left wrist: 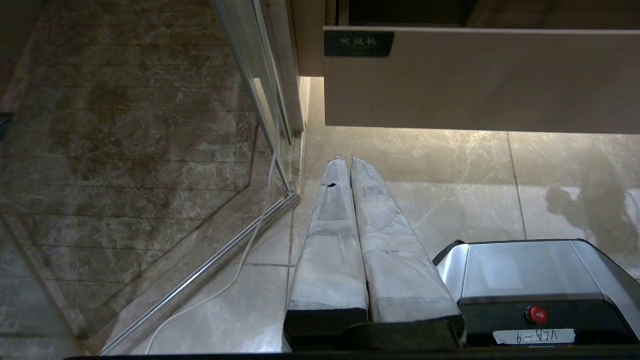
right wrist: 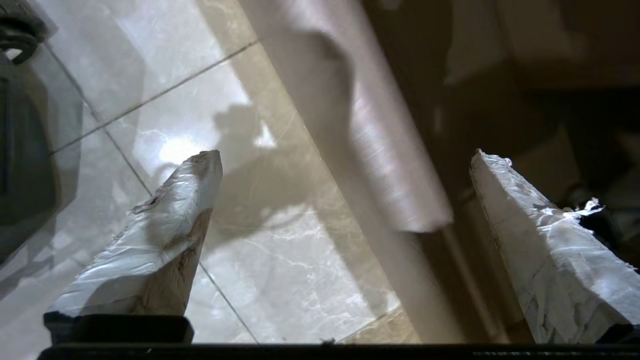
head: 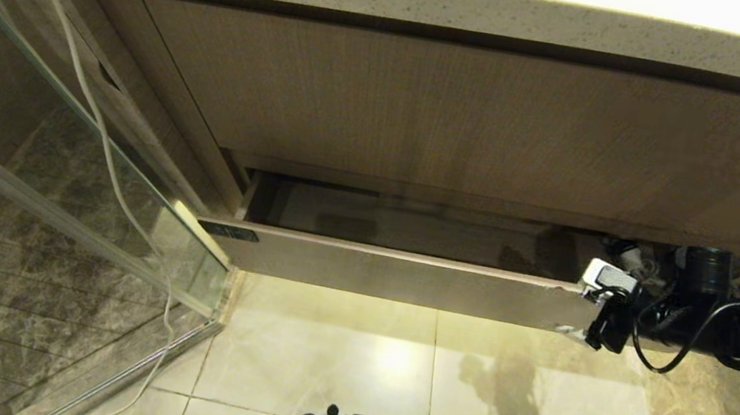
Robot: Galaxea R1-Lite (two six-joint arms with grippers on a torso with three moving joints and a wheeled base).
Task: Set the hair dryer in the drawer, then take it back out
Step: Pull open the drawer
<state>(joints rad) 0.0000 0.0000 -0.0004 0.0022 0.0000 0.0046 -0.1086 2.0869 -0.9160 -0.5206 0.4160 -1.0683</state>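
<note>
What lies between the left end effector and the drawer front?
Only floor tile separates the left end effector and drawer, per left wrist view.

The drawer, a wide, shallow beige wood-grain one with a narrow handleless front, stands pulled out from under the taller vanity panel. A small dark label sits at the front's left end. Its visible interior is dim.
</note>
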